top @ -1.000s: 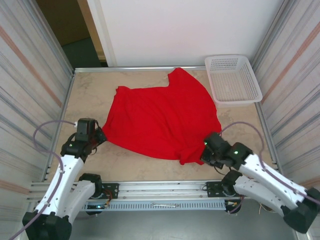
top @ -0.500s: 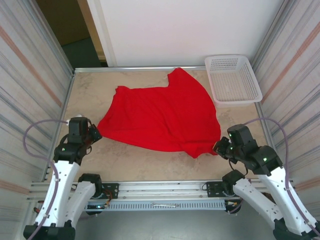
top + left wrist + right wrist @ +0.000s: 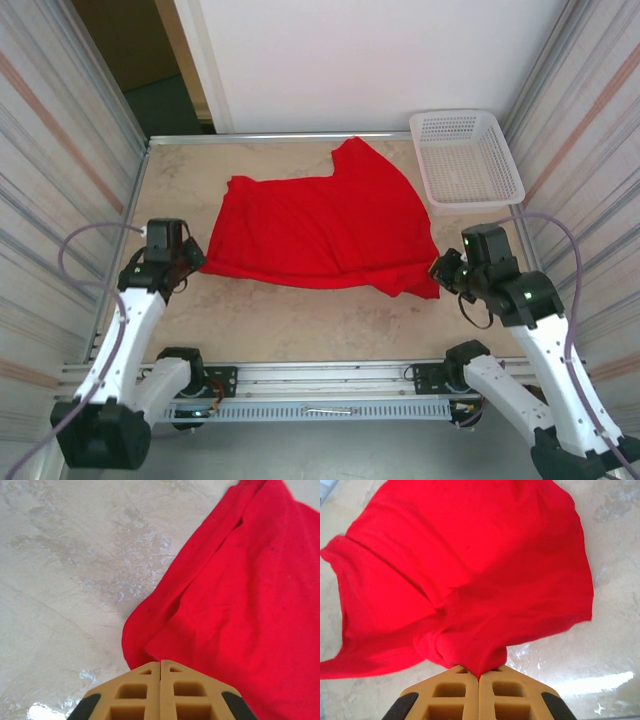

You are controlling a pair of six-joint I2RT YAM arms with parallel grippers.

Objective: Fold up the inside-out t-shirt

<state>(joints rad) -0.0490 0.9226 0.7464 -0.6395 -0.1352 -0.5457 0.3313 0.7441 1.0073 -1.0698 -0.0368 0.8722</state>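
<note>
Setting: a pale marbled tabletop [image 3: 300, 325] enclosed by ribbed side panels [image 3: 60, 150]. An aluminium rail [image 3: 320, 376] runs along its near edge, where both arms are mounted. Item, left pincer [image 3: 194, 262]: closed, its tan fingers pressed together in the left wrist view [image 3: 160, 664], with the shirt's near-left corner running in at their tips. This is judged a grip on that corner. Item, right pincer [image 3: 441, 271]: closed on a bunched near-right corner, the cloth gathering visibly into the jaws in the right wrist view [image 3: 480, 672]. Item, inside-out t-shirt [image 3: 320, 235]: bright red, lying across the middle of the tabletop between the two pincers. No printed graphic is visible. One peak of cloth reaches toward the far edge, near the white mesh basket [image 3: 466, 160] that stands in the far-right corner. Behind is a white wall panel [image 3: 380, 60]. Change noted: a second ago the right pincer sat nearer the rail with the hem sagging toward it. Both pincers have since drawn outward and away from the rail, pulling the near hem into a straighter, tauter line and widening the shirt. Assessment: the garment is being spread flat and no fold has been made yet. The far peak and the soft creases along the near hem remain to be smoothed.
</note>
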